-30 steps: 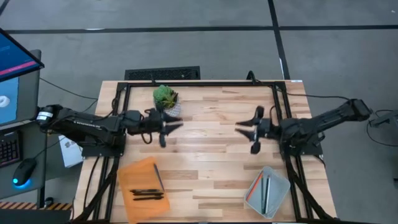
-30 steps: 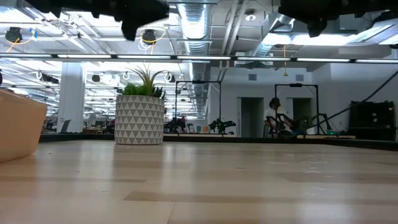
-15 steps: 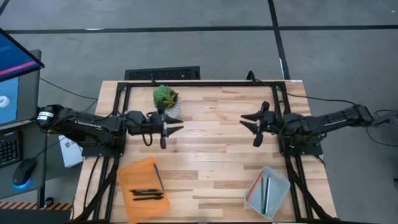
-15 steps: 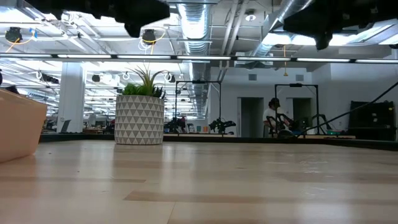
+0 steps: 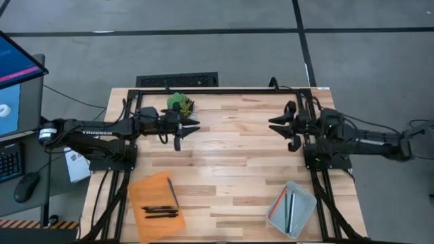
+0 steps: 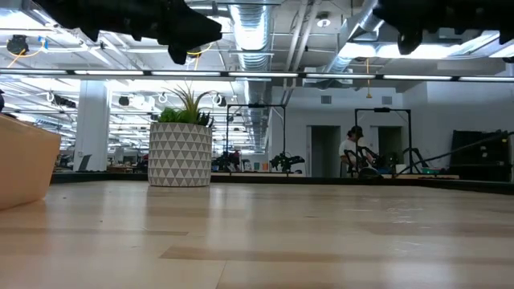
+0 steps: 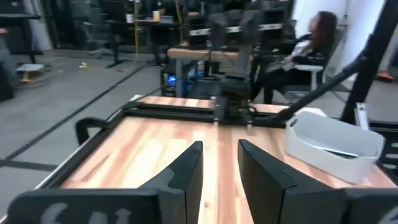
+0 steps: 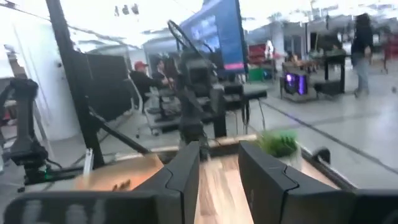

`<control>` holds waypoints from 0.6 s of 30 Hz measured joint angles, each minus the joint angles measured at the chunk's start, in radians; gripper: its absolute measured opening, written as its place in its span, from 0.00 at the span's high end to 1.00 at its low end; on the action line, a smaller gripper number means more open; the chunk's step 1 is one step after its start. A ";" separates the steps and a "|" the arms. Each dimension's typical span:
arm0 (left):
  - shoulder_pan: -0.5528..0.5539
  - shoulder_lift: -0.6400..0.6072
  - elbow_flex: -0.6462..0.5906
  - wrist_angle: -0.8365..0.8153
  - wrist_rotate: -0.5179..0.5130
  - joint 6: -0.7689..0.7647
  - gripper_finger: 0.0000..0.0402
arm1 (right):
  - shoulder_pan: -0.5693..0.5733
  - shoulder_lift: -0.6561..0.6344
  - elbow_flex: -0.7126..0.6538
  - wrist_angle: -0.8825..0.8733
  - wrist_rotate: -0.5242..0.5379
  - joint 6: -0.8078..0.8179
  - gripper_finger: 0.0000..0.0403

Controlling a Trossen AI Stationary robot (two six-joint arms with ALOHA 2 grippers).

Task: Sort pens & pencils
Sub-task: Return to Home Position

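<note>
The black pens lie in an orange tray at the table's near left. The orange and green pencils lie in a pale grey bin at the near right. My left gripper hangs open above the table's left middle, beside the plant, and holds nothing. My right gripper hangs open above the right middle, also holding nothing. The two point level at each other across the table. The left wrist view shows the bin, and the right wrist view shows the tray.
A small green plant in a patterned white pot stands at the far left of the table, right by my left gripper; the low view shows it too. A black frame rail runs along the table's far edge. People sit in the room behind.
Both arms have drawn back toward the table's far edge. The right gripper moved toward the right and far edge, and the left gripper shifted a little toward the plant. Both stayed open. The pens and pencils did not move.
</note>
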 joint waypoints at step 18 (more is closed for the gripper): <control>-0.047 0.274 0.000 0.221 -0.086 -0.036 0.77 | 0.016 -0.015 -0.009 -0.029 0.105 -0.055 0.67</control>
